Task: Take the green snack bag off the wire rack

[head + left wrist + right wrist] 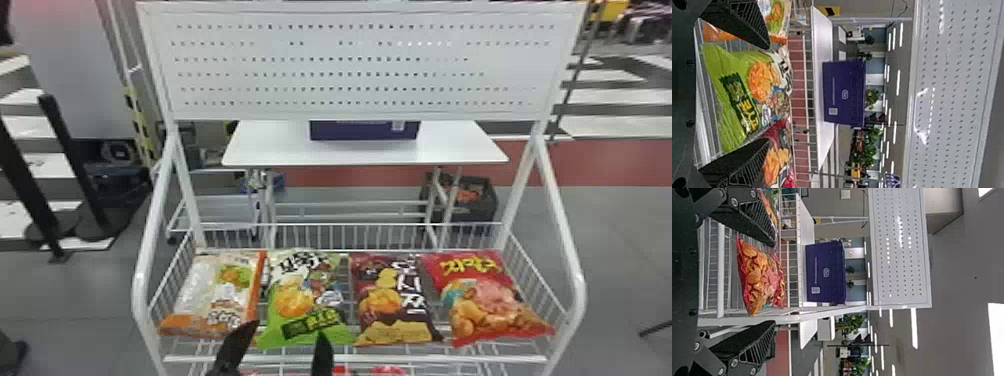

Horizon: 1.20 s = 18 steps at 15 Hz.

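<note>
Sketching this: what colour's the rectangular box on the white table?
Dark purple box, clearest in left wrist view.

This looks like a shop-style setting indoors, with snack bags (pixel 295 302) lined up on a white wire rack (pixel 380 358).

The wire rack (pixel 450 358) is viewed downward from the head, and nearer, turned sideways, from both wrists; the purple box (pixel 364 131) is shared by all views.
</note>
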{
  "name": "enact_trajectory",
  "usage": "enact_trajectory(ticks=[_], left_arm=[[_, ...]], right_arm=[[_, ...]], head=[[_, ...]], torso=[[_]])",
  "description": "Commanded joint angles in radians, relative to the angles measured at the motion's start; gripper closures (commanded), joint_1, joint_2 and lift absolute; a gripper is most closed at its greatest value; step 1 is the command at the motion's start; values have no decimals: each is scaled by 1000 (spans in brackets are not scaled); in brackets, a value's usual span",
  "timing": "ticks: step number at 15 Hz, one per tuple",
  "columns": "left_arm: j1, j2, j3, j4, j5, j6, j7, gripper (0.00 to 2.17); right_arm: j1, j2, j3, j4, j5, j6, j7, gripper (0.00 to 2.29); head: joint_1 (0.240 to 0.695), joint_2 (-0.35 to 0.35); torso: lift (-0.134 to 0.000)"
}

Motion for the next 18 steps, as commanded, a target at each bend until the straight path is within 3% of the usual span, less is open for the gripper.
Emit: enact_trajectory(ticks=[1,7,14,17,18], left_arm=[[-120,-50,-42,90,1,64,-2,46],[-284,-117,-70,300,30,113,-4,46],[-353,-130,-56,415,65,156,-27,161],[-362,-130,-53,427,65,212,-37,282],[-358,-130,-53,424,62,215,-42,606]], right_arm=[[-3,0,2,4,0,-3,0,174],[-18,0,19,17,10,-3,0,174],[-18,0,16,17,10,-6,0,174],[-17,-1,15,14,10,-6,0,174],[-17,-3,13,14,8,-6,0,174]], head=[[499,0],[499,0],[499,0],[499,0],[499,0]], torso=[[0],[0],[0],[0],[0]])
